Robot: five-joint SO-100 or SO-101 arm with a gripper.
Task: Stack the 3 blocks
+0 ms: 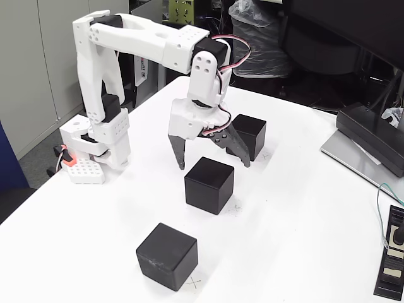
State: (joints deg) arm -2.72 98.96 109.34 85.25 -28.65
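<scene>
1. Blocks sit apart on the white table (303,208), none stacked: near block (167,255) at the front, middle block (209,184) behind it, far block (251,136) at the back.
2. Gripper (211,165) hangs spread wide, holding nothing, fingertips above the table just behind the middle block.
3. One finger (238,146) crosses in front of the far block.

White table (303,208), grey cabinets (38,57) left, dark monitor (353,25) behind.
</scene>
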